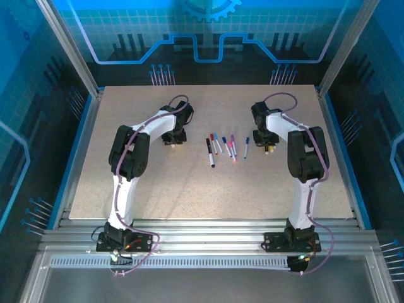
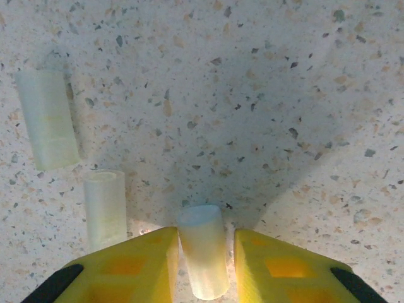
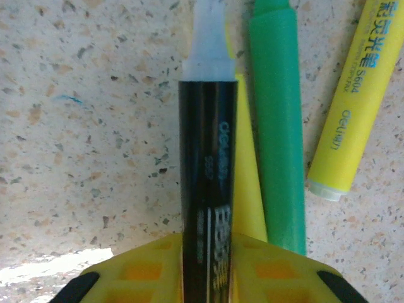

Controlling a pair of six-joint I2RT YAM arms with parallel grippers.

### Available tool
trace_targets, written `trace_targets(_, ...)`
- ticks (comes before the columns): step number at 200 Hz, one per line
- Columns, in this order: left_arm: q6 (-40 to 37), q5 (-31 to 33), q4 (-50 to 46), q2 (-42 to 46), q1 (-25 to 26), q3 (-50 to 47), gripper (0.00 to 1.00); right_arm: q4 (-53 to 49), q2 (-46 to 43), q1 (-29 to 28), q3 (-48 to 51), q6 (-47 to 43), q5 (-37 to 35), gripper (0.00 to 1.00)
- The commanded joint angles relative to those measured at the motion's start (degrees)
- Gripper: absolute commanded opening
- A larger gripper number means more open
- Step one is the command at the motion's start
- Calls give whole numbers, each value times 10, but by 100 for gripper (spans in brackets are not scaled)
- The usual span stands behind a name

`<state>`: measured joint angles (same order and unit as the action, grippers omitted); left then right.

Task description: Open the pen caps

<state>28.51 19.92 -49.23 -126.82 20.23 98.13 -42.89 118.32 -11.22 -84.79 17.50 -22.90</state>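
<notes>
- The left gripper has its jaws a little apart. A pale cap lies on the table between them, with a sliver of gap on one side.
- A second cap and a third cap lie apart from the gripper, off to one side.
- The right gripper flanks a black pen closely; I cannot tell whether it is clamped.
- A green marker and a yellow marker lie beside the pen.

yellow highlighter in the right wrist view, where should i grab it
Grip the yellow highlighter across its printed barrel, from above, away from the pale end. It lies flat and slanted; that end nearly touches the green marker, while the gap widens farther along, giving finger room.
</notes>
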Motion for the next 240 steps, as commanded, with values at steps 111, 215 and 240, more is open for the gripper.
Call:
trace_targets(111, 5, -26, 7, 101, 24, -6, 29, -23, -130, -60, 12, -9, -34, 38)
trace_targets(215, 63, -110, 43, 26, 101, 79, 32, 113, -320, -116, 207, 39, 145, 59)
trace_targets(240, 72, -114, 39, -4, 107, 105, 32, 114, -316, -117, 207, 36, 149, 59)
